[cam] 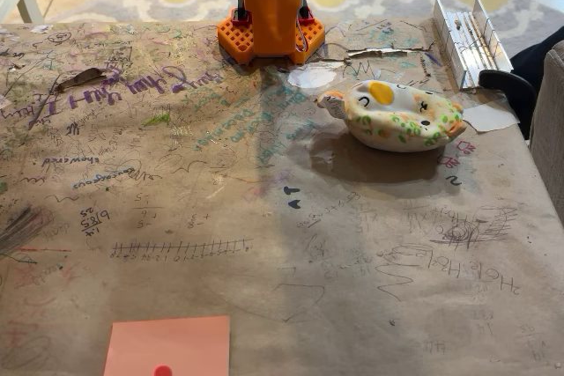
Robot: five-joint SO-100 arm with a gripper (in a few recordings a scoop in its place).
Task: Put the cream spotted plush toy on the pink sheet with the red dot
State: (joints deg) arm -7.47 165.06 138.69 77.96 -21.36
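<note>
You couldn't see the fingers, so whether they were open is unknown. The cream spotted plush toy (394, 114) lay sideways near the arm base (270, 6), far from the pink sheet (169, 346).

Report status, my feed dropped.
Orange arm base at far edge. Cream spotted plush toy untouched on scribbled table. Pink sheet with red dot near edge, path open.

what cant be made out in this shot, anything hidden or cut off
- Arm, fixed view: only the orange base shows; the top edge cuts off everything above it, so the gripper's state is unknown.
- Pink sheet with the red dot: the bottom edge cuts off its lower part and clips the dot.
- Cream spotted plush toy: its underside and far side are hidden by its own body.
- Table scribbles: mostly too small to read.
</note>
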